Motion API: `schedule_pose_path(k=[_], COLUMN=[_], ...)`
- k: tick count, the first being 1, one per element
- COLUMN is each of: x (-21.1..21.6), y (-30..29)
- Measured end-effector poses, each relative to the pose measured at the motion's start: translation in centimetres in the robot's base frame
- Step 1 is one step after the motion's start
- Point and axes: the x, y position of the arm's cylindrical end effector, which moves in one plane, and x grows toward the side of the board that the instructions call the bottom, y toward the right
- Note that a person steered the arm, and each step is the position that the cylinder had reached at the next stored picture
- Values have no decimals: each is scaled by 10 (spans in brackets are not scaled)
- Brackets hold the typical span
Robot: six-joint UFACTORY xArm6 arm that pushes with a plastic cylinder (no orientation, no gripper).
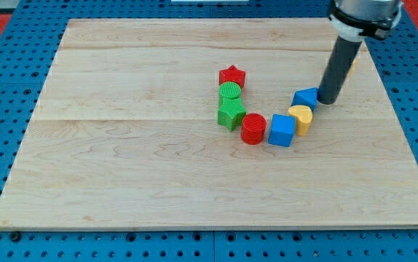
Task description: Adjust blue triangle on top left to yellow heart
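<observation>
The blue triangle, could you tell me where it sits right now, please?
The blue triangle sits right of the board's centre, touching the top of the yellow heart, with my tip against its right side.

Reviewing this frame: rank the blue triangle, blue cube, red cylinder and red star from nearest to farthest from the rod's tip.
From my tip:
1. Blue triangle, touching or nearly, just to the view's left.
2. Blue cube, lower left.
3. Red cylinder, beyond the cube.
4. Red star, farthest, toward the view's left.

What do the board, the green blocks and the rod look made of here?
Board: pale wood, matte, visible grain and plank seams. Green blocks: probably plastic, ridged tops suggesting 3D printing. Rod, my tip just right of the blue triangle: dark, smooth; material unclear.
</observation>
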Motion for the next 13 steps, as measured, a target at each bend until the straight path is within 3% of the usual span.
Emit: schedule_pose_path(k=[2,5,9,10,13], x=[0,-6,-40,-43,-43], y=[-23,59,60,53,-51])
